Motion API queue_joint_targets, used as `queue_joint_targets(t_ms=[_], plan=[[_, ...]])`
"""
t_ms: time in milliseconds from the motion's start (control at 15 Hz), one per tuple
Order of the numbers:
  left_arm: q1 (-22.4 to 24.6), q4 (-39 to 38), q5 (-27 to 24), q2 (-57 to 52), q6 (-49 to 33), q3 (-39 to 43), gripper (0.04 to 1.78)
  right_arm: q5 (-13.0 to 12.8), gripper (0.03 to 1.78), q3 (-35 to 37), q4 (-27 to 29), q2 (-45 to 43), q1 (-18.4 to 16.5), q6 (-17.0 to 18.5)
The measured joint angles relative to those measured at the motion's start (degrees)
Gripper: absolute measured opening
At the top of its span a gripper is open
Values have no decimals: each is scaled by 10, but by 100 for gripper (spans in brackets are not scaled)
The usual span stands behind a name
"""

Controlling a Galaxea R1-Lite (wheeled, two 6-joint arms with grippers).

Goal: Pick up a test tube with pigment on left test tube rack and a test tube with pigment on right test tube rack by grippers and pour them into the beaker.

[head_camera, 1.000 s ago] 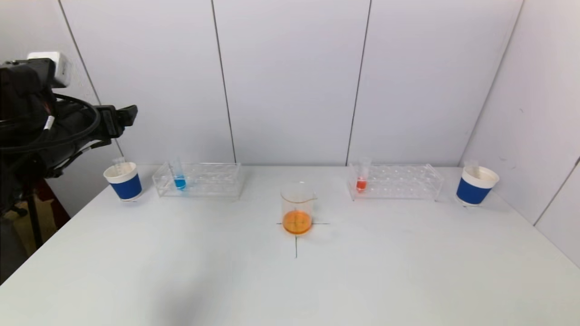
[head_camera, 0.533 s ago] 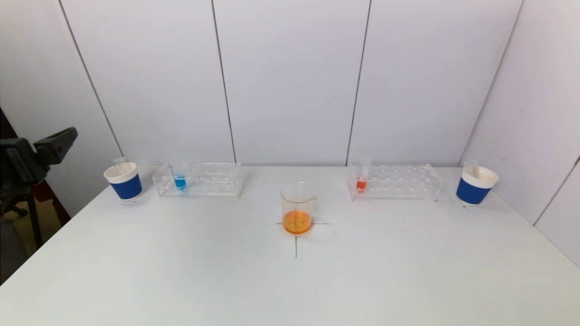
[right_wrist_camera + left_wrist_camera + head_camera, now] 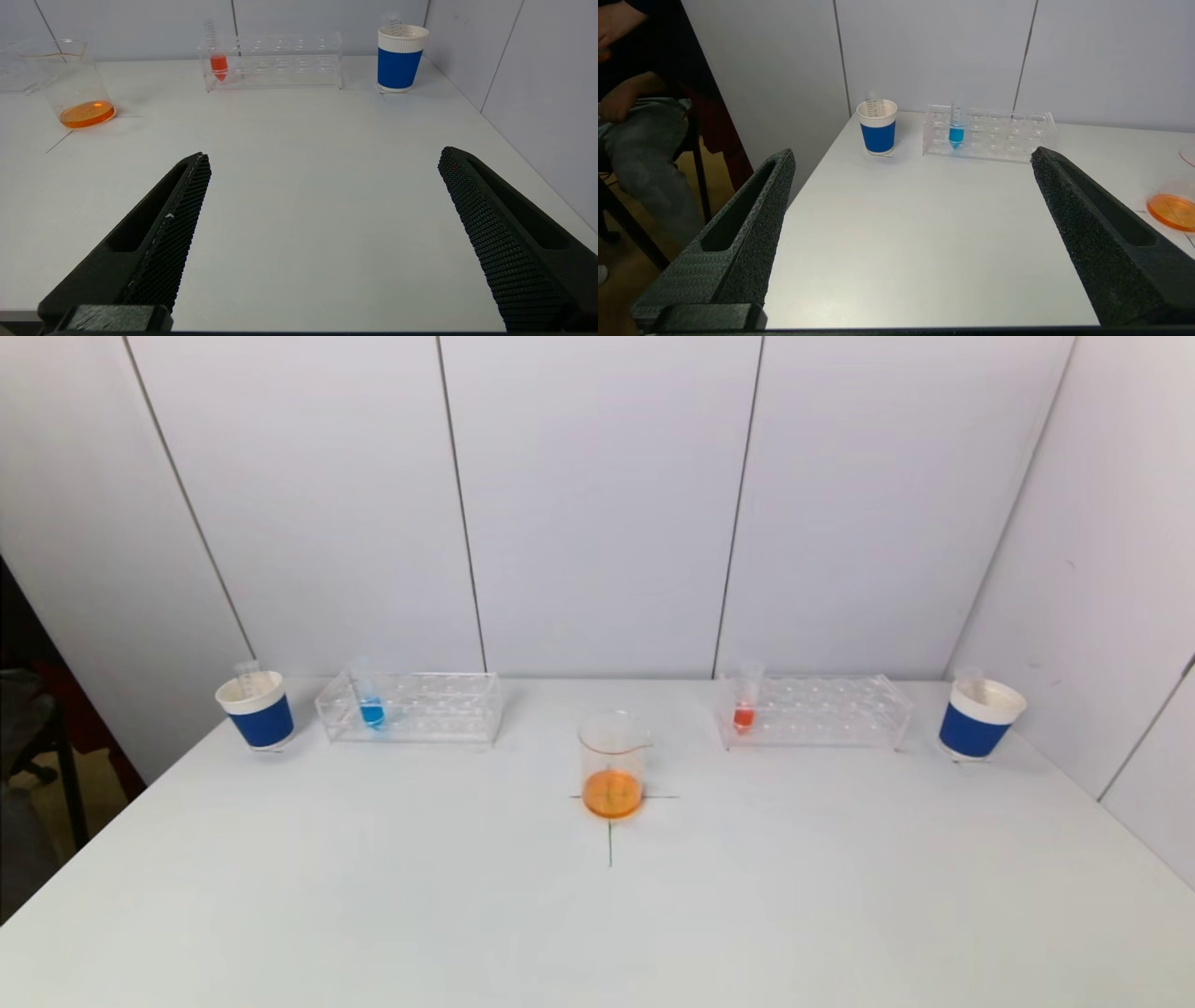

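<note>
Materials and finishes on the bench.

The table (image 3: 373, 896) has a smooth, matt white top. Both test tube racks, left (image 3: 411, 707) and right (image 3: 815, 710), look like clear, glossy plastic, as do the tube of blue pigment (image 3: 370, 700) and the tube of red pigment (image 3: 745, 703). The beaker (image 3: 612, 765) appears to be transparent, shiny glass. Two cups (image 3: 257, 709) (image 3: 978, 719) are matt paper, each with a ribbed blue sleeve. The left gripper's fingers (image 3: 752, 224) are matt black with a fine grainy texture; the right gripper's fingers (image 3: 177, 219) are matt black with a mesh-like pattern. The wall panels (image 3: 597, 504) are smooth and matt.
</note>
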Motion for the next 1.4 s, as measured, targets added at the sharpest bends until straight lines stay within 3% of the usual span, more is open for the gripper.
queue_joint_targets(t_ms=[200, 333, 800, 933, 1067, 1400], plan=[[-4, 106, -25, -109, -1, 17, 176, 0, 177, 0, 0, 0, 0, 0], [-4, 129, -46, -165, 0, 51, 176, 0, 177, 0, 0, 0, 0, 0], [-1, 117, -65, -254, 1, 201, 176, 0, 177, 0, 0, 0, 0, 1], [-1, 97, -97, -257, -3, 225, 176, 0, 177, 0, 0, 0, 0, 0], [-1, 93, -121, -258, -6, 239, 176, 0, 177, 0, 0, 0, 0, 1], [-1, 92, -120, -258, -20, 244, 176, 0, 177, 0, 0, 0, 0, 1]])
